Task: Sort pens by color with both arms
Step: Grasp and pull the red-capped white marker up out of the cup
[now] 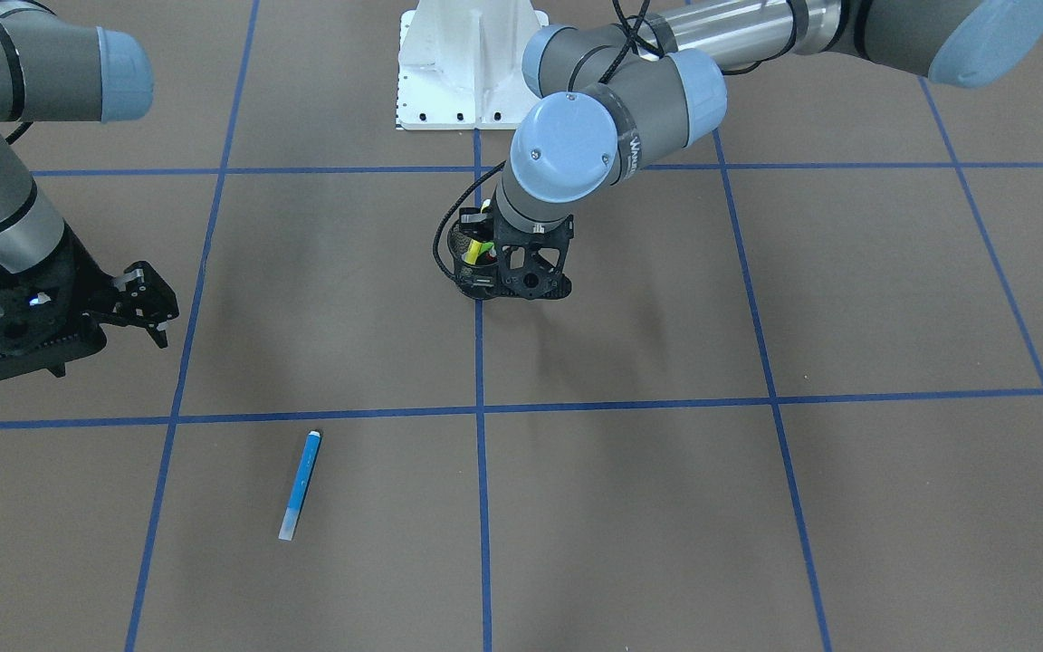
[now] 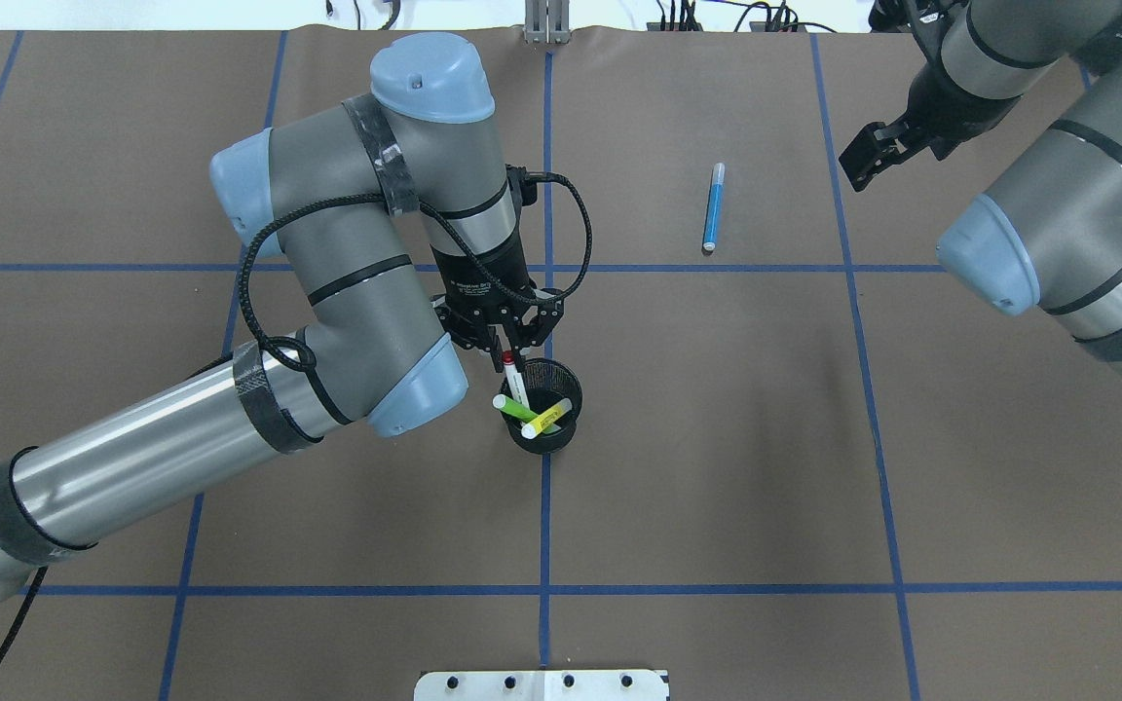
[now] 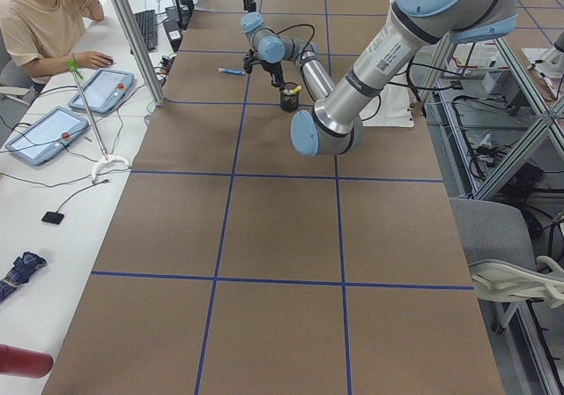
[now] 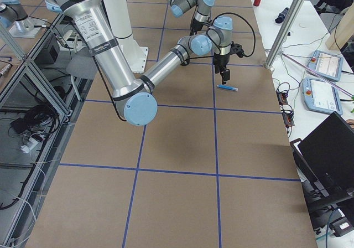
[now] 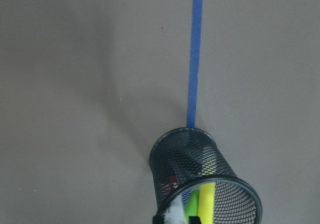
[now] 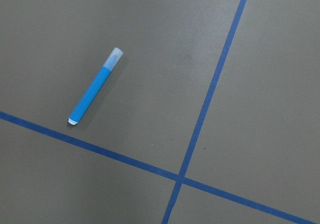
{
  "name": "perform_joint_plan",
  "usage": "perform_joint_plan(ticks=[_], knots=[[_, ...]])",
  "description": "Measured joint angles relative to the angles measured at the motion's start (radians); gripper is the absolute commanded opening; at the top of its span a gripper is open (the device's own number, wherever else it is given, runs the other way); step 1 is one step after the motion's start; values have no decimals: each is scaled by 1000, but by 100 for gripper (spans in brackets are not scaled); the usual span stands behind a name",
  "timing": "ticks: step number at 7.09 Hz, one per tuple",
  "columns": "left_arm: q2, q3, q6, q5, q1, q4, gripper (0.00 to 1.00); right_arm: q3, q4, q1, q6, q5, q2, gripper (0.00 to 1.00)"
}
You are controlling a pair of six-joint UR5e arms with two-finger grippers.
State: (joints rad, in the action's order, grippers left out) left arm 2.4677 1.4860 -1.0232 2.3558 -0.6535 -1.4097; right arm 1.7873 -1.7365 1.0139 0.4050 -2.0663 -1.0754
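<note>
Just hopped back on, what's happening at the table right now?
The left gripper is down at the black mesh cup and looks closed on the top of the red-capped pen. That pen stands in the cup with the green pen and yellow pen. The blue pen lies flat on the table, on the right arm's side. The right gripper hovers near it, open and empty.
</note>
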Motion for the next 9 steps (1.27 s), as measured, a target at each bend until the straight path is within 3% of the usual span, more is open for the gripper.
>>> perform_joint_plan(ticks=[2, 5, 9], knots=[[-9, 50, -1, 4, 0, 0, 0, 0, 0, 0, 0, 0, 0, 98], [-69, 220, -13, 3, -6, 3, 0, 1, 0, 0, 1, 0, 1, 98], [-77, 342, -19, -7, -70, 6, 0, 3, 0, 0, 3, 0, 2, 98]])
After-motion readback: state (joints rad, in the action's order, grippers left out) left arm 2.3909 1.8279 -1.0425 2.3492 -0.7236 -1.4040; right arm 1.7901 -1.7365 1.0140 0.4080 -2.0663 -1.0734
